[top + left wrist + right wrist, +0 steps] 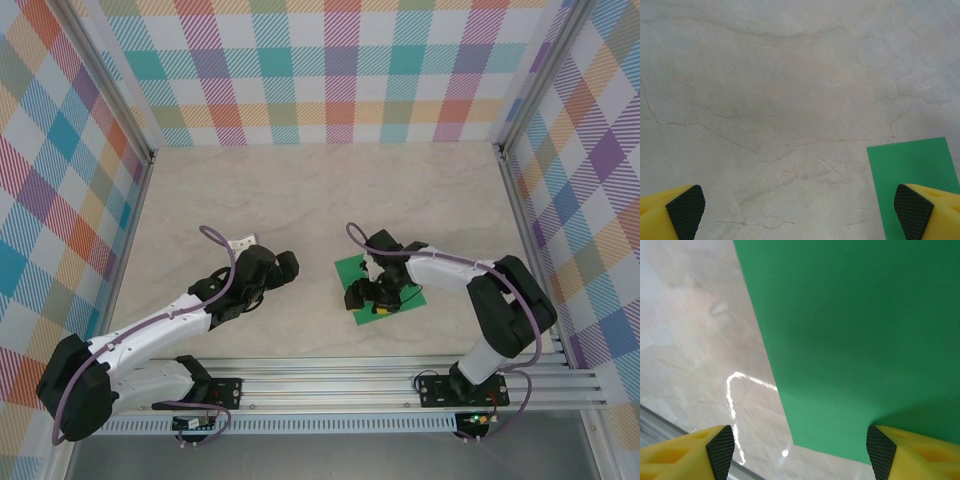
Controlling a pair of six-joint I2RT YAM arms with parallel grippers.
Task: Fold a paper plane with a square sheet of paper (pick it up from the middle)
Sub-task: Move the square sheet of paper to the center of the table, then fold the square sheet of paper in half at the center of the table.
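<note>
The square sheet of paper (352, 270) lies flat on the marble table, bright green, partly under my right gripper (378, 297). In the right wrist view the sheet (855, 340) spreads across the upper right, and one of its corners sits between my open right gripper (800, 450) fingers, the right pad (881, 450) over the paper's edge. My left gripper (268, 272) hovers to the sheet's left. Its wrist view shows the jaws of the left gripper (800, 210) wide open over bare table, with the sheet (912, 170) at the lower right by the right fingertip (912, 210).
Checked walls enclose the table on three sides. An aluminium rail (330, 385) with both arm bases runs along the near edge, and it shows again as the rail (655, 422) at the lower left of the right wrist view. Bare marble (320, 200) stretches behind the arms.
</note>
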